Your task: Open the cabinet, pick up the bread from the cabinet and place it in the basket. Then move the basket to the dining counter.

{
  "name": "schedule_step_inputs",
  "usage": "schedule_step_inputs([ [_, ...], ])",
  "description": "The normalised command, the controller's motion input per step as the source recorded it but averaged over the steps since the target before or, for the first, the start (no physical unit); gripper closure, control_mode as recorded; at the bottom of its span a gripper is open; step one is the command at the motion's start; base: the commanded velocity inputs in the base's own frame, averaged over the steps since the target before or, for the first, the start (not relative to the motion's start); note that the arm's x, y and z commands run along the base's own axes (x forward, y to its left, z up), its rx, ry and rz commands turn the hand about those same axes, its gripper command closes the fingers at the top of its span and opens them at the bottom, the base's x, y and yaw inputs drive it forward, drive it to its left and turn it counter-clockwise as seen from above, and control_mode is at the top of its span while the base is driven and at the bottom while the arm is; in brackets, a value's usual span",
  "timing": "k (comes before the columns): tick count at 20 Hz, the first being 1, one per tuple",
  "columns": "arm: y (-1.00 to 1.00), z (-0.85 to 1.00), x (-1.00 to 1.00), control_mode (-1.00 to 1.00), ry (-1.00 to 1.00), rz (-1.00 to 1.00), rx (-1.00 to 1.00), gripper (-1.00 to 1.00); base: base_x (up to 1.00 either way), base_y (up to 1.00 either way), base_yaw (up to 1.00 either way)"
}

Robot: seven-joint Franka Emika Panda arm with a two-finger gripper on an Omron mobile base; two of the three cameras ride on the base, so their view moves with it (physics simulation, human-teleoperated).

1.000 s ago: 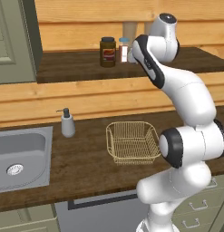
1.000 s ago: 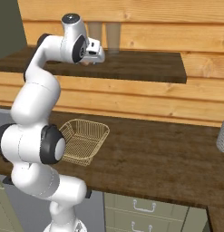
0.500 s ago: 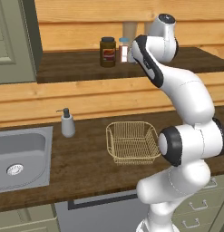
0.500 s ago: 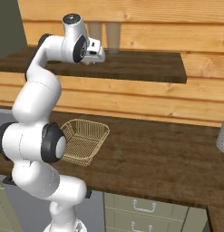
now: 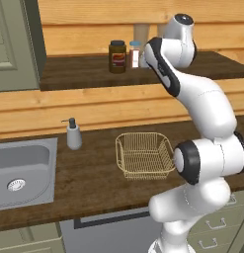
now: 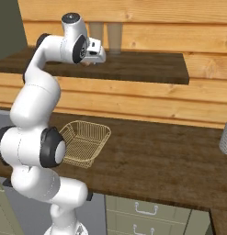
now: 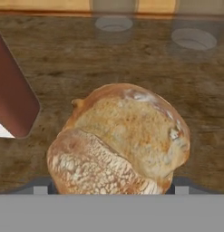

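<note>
Tan bread [image 7: 120, 140] sits between the fingers on the shelf [image 5: 84, 74]. Gripper [image 6: 94, 57] has narrowed slightly since a second ago; grip cannot be confirmed. Basket [image 5: 144, 154] unchanged.

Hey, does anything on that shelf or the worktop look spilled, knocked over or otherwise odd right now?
Nothing stands out. The round tan-brown bread roll sits whole on the dark wooden shelf, the dark jar stands upright, and the pale gold wire basket rests level on the worktop.

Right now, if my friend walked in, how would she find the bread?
Look up at the dark wooden shelf above the sink worktop, where the robot's tool reaches in. The bread lies right under it: a round, crusty tan roll, unlike the dark-lidded brown jar and clear glasses nearby.
</note>
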Motion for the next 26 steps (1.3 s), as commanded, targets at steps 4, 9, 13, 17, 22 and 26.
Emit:
schedule_step_inputs([
  [4, 0.00, 0.04, -1.00, -1.00, -0.19, 0.00, 0.00, 1.00, 0.00, 0.00, 0.00],
  [9, 0.08, 0.01, -1.00, -1.00, -0.18, 0.00, 0.00, 1.00, 0.00, 0.00, 0.00],
  [13, 0.27, -0.04, -1.00, -1.00, 0.00, 0.00, 0.00, 1.00, 0.00, 0.00, 0.00],
  [17, 0.09, -0.15, -1.00, -1.00, 0.00, 0.00, 0.01, 1.00, 0.00, 0.00, 0.00],
  [22, 0.00, -0.35, -1.00, -1.00, 0.09, 0.00, 0.02, 1.00, 0.00, 0.00, 0.00],
  [26, 0.00, -0.79, -0.80, -1.00, 0.21, 0.00, 0.06, 1.00, 0.00, 0.00, 0.00],
])
